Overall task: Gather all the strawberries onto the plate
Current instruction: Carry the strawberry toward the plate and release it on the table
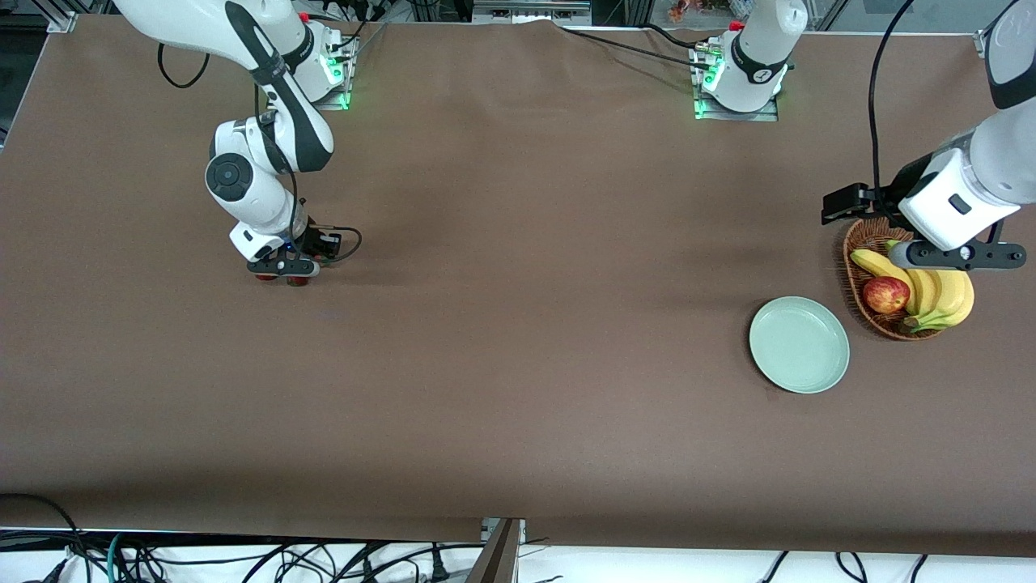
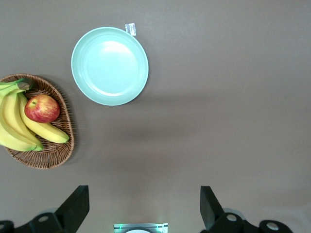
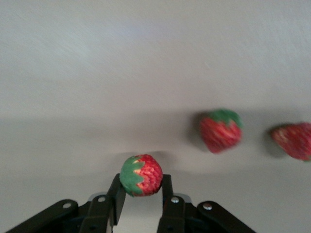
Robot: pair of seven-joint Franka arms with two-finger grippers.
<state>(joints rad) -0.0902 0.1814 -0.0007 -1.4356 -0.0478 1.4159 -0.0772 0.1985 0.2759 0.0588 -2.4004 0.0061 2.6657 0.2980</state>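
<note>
1. Right tool (image 3: 141, 194) is down at the right arm's end of the worktop (image 1: 518, 364), clamped on one strawberry (image 3: 141, 175) for lifting; two strawberries (image 3: 221, 130) lie beside it.
2. Left tool (image 2: 141, 211) waits open above the basket (image 1: 859, 243); the empty plate (image 1: 799, 345) is well apart from the berries.

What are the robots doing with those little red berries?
The right gripper is down at the right arm's end of the table, its fingers shut on one strawberry. Two more strawberries lie on the table beside it. The mint-green plate has nothing in it yet. The left gripper waits, open, above the basket of bananas and an apple.
</note>
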